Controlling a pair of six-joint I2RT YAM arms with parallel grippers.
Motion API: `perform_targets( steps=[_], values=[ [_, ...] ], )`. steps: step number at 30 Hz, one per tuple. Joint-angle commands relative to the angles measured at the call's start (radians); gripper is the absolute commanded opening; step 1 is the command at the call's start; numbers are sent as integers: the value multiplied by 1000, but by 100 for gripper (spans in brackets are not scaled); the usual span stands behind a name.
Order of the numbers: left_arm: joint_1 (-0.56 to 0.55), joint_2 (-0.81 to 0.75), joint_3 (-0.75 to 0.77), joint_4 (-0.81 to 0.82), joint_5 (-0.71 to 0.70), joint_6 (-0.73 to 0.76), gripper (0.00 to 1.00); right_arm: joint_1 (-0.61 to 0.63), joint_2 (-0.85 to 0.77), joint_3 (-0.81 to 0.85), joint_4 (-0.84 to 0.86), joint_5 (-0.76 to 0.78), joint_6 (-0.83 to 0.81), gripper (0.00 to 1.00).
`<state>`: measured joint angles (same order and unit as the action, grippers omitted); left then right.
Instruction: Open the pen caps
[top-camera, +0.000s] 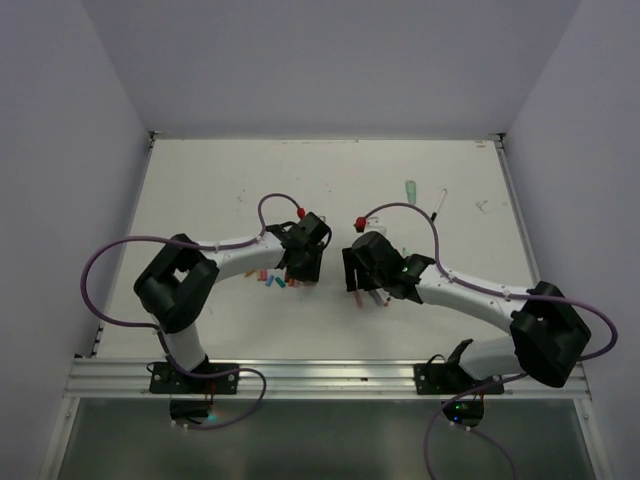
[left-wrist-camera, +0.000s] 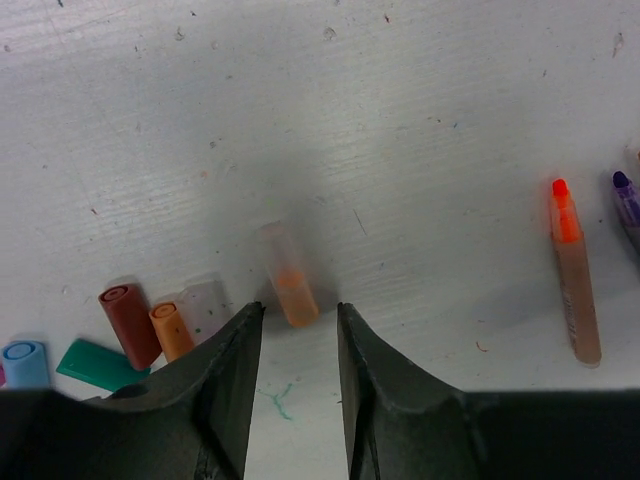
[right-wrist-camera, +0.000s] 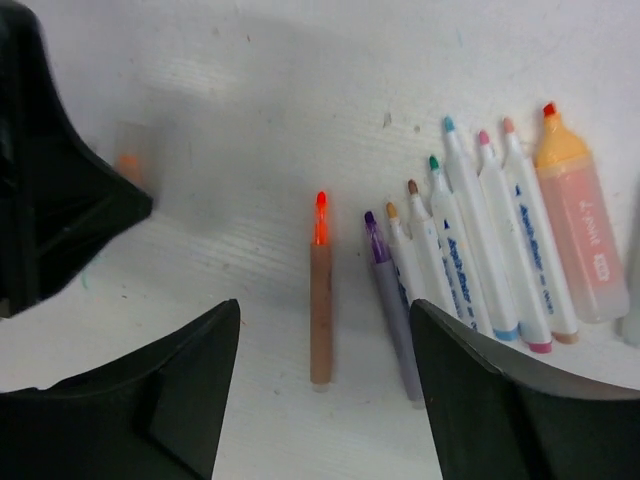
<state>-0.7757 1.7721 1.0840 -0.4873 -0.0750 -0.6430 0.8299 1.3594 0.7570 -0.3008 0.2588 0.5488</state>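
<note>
My left gripper (left-wrist-camera: 298, 312) is open and empty just above the table. A translucent orange cap (left-wrist-camera: 289, 277) lies right ahead of its fingertips. More caps lie to its left: dark red (left-wrist-camera: 127, 322), orange (left-wrist-camera: 170, 329), a clear one (left-wrist-camera: 205, 304), green (left-wrist-camera: 94, 365) and blue (left-wrist-camera: 24, 362). My right gripper (right-wrist-camera: 325, 310) is open and empty over an uncapped orange pen (right-wrist-camera: 320, 300), which lies between the jaws on the table. Beside it lie an uncapped purple pen (right-wrist-camera: 391, 300), several white pens (right-wrist-camera: 480, 250) with bare tips and an orange highlighter (right-wrist-camera: 582, 232). In the top view the two grippers (top-camera: 300, 272) (top-camera: 362, 290) stand close together at mid-table.
A pale green highlighter (top-camera: 410, 188) and a white pen (top-camera: 440, 205) lie at the back right of the table. My left gripper's black body (right-wrist-camera: 55, 210) fills the left side of the right wrist view. White walls enclose the table.
</note>
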Motion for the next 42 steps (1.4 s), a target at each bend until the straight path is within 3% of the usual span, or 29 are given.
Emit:
perform_targets(
  steps=[1, 5, 9, 12, 18, 24, 34, 38, 42],
  values=[
    [-5, -48, 36, -20, -16, 9, 40, -21, -57, 100, -47, 95, -16, 74],
    [-4, -118, 97, -42, -40, 23, 45, -132, -30, 157, -93, 129, -10, 82],
    [10, -172, 169, -56, -71, 52, 55, -331, 23, 202, -95, 114, 32, 89],
    [53, -218, 168, -30, -68, 77, 75, -422, 87, 275, -86, 132, 40, 91],
    [217, -306, 117, 9, -34, 140, 97, -577, 311, 456, -96, 142, 48, 84],
    [315, -390, 19, 68, -29, 190, 98, -644, 533, 658, -104, 119, 39, 76],
    [339, -416, -58, 98, -12, 229, 98, -680, 837, 981, -121, 56, -101, 66],
    [340, -410, -62, 108, 3, 230, 98, -680, 912, 1093, -175, 50, -138, 64],
    [342, -410, -64, 115, 15, 230, 98, -680, 935, 1098, -176, 22, -165, 59]
  ],
)
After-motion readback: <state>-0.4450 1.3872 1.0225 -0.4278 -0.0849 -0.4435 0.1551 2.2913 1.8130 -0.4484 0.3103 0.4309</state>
